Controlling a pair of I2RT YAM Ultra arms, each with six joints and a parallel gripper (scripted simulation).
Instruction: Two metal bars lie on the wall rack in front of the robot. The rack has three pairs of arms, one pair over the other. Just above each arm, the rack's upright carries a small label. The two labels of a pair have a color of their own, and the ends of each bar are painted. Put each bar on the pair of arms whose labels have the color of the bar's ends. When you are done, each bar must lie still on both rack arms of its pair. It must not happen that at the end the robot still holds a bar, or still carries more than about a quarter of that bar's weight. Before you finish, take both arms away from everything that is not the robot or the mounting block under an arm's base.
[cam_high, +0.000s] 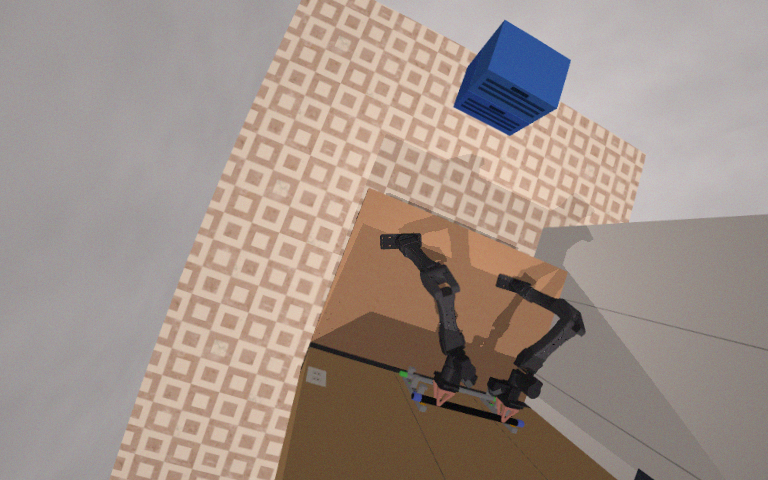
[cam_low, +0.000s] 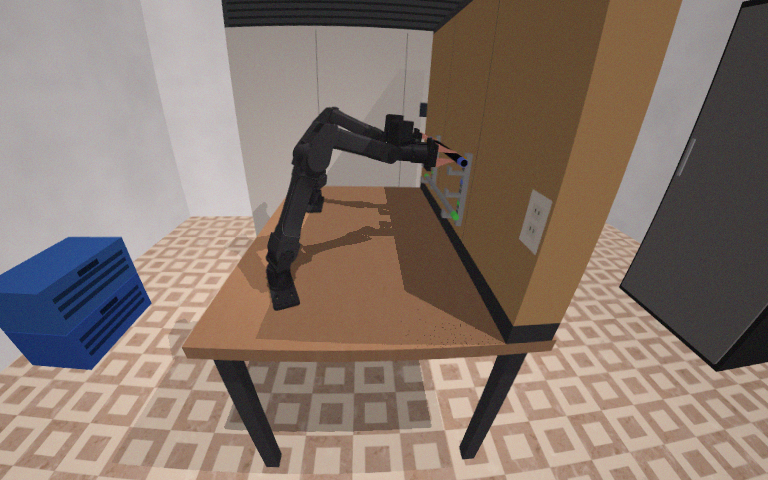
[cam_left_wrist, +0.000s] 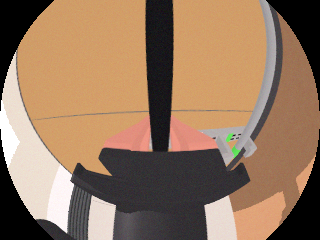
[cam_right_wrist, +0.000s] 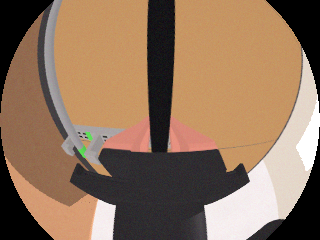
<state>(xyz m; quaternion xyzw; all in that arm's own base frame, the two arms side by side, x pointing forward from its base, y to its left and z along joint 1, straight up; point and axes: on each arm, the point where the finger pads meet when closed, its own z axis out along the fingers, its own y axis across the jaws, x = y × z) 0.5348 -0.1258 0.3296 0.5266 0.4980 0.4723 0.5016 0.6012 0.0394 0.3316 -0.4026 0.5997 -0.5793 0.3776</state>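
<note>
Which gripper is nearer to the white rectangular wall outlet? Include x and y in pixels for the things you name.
Right. The right gripper (cam_high: 440, 403) (cam_low: 456, 157) (cam_right_wrist: 159, 120) grips the black, blue-ended bar (cam_high: 471, 412) (cam_low: 451, 153) (cam_left_wrist: 159, 60) (cam_right_wrist: 161, 60) toward its outlet-side end; the left gripper (cam_high: 505, 420) (cam_low: 428, 137) (cam_left_wrist: 160, 119) grips it toward the far end, farther from the outlet (cam_high: 316, 376) (cam_low: 535, 221).
</note>
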